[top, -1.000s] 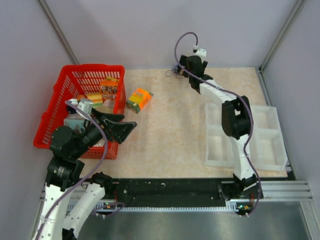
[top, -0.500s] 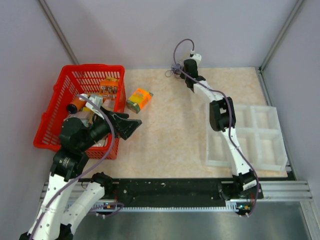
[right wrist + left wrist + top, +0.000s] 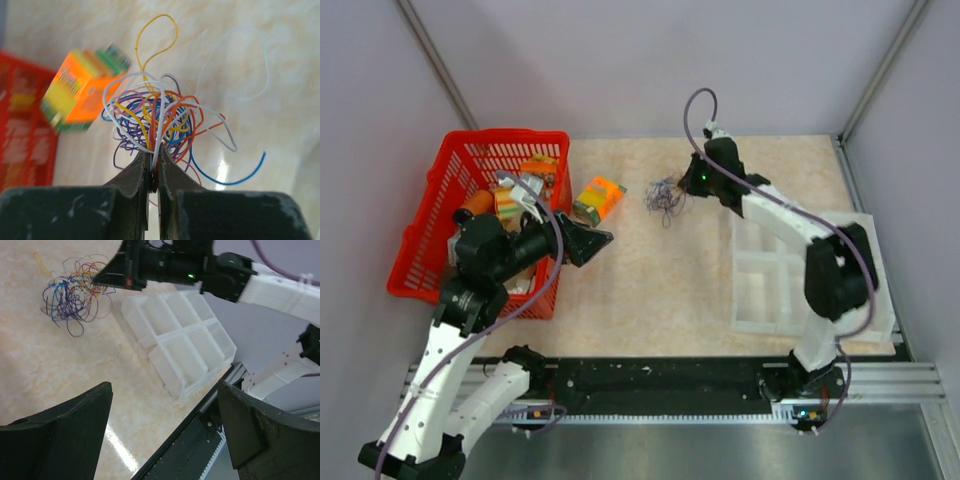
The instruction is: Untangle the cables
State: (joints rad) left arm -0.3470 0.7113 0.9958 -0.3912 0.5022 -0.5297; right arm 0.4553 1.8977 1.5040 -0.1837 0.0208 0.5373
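Observation:
The cables (image 3: 666,197) are a small tangle of thin loops in white, yellow, orange, purple and blue, at the back middle of the table. My right gripper (image 3: 684,188) is shut on them. In the right wrist view its jaws (image 3: 155,156) pinch several strands at the bottom of the cables (image 3: 160,117), and the loops fan out above the tips. My left gripper (image 3: 606,240) hangs open by the basket's right side, apart from the tangle. In the left wrist view its fingers (image 3: 164,386) hold nothing, and the cables (image 3: 70,300) show at the upper left by the right gripper (image 3: 102,279).
A red basket (image 3: 505,137) of packets stands at the left. An orange box (image 3: 598,198) lies between it and the tangle, also in the right wrist view as the orange box (image 3: 82,90). A white compartment tray (image 3: 850,290) sits at the right.
My right gripper has shut on the cables and drawn them from the back edge toward the middle. The left arm has swung right and forward, its gripper still open.

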